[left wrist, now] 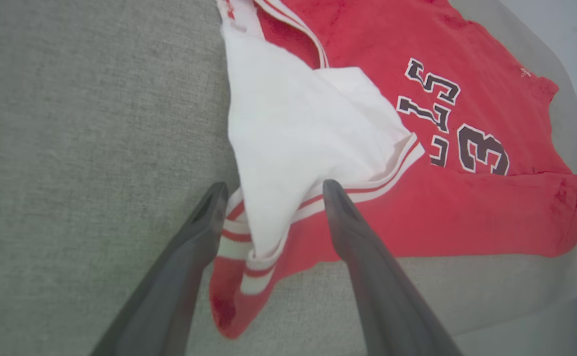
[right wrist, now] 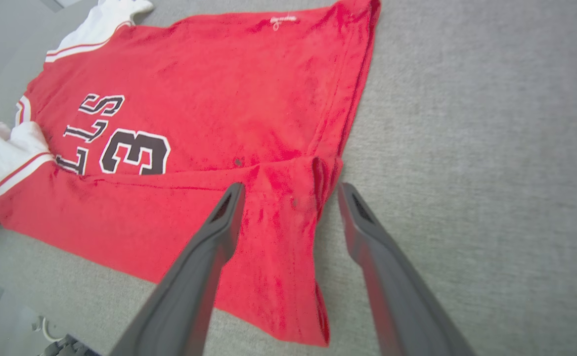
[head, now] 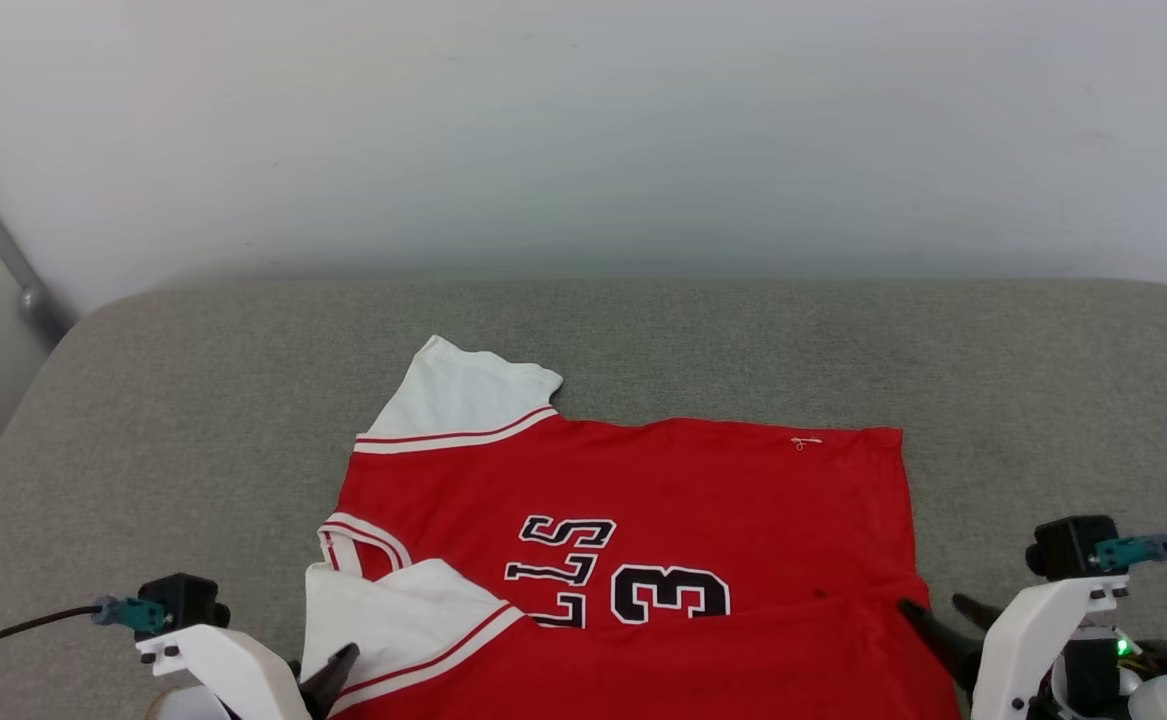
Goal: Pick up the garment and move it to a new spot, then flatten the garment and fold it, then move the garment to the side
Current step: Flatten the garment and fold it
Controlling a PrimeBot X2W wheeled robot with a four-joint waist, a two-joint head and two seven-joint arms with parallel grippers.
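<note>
Nearest, the left pincer point(left wrist: 273, 188) stands with its fingers apart on either side of the striped cuff of a white sleeve point(left wrist: 293, 128) that is folded back over the chest of the garment point(head: 703, 480). Whether either finger touches the cloth cannot be told. The right pincer point(right wrist: 292, 190) is likewise spread, one finger over the red hem corner and the other over the bare grey padded surface point(head: 193, 400). In the head view the frame's bottom edge cuts off both wrists and the garment's near edge. The garment lies front up in the middle of the surface, collar toward the left. A near band of red is folded over it, hiding the lower part of the number 3 point(head: 668, 593) and of the black letters point(head: 563, 560), which the near sleeve also partly covers. The far sleeve point(head: 453, 400) lies spread flat. Beyond is a pale wall point(head: 583, 130).
</note>
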